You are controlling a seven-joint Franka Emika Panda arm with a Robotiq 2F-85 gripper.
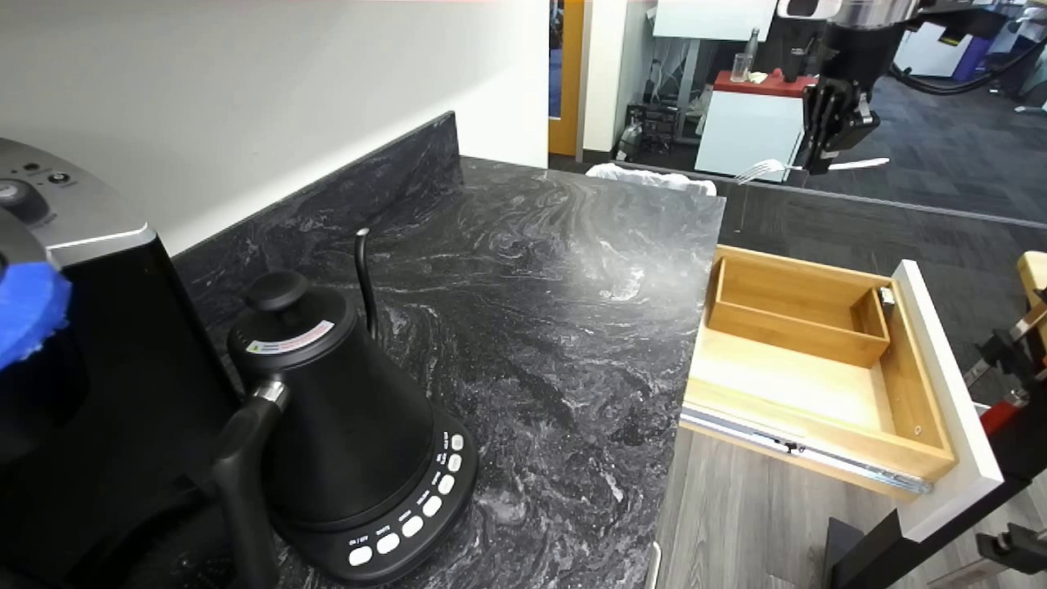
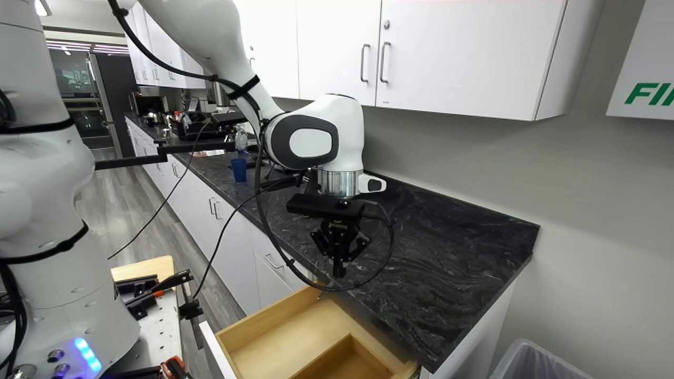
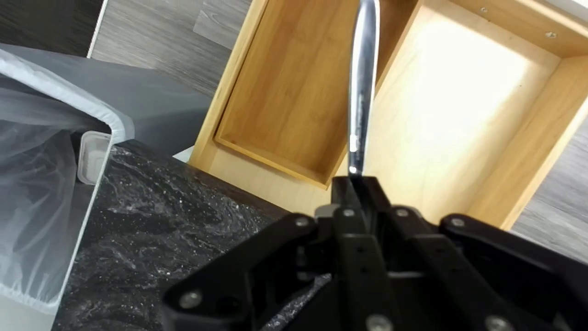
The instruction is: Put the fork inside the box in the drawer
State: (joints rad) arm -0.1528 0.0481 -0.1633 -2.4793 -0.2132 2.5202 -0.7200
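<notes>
My gripper (image 1: pixel 818 166) is shut on the silver fork (image 1: pixel 859 164), gripping it near its middle. In an exterior view the fork lies roughly level in the air, tines to the left, handle to the right. In the wrist view the fork's handle (image 3: pixel 361 92) points away from the fingertips (image 3: pixel 356 184); the tines are hidden. The light-wood box (image 1: pixel 793 331) sits in one side of the open drawer (image 1: pixel 785 372). In the wrist view, the box (image 3: pixel 285 92) and drawer (image 3: pixel 436 115) lie below the fork. The gripper (image 2: pixel 339 271) hangs above the drawer's counter side.
The dark marble counter (image 1: pixel 556 327) borders the drawer. A black kettle (image 1: pixel 343 425) stands on it near a coffee machine (image 1: pixel 106 352). A lined bin (image 3: pixel 36 184) stands past the counter's end. The white drawer front (image 1: pixel 941 393) rises along the drawer's outer edge.
</notes>
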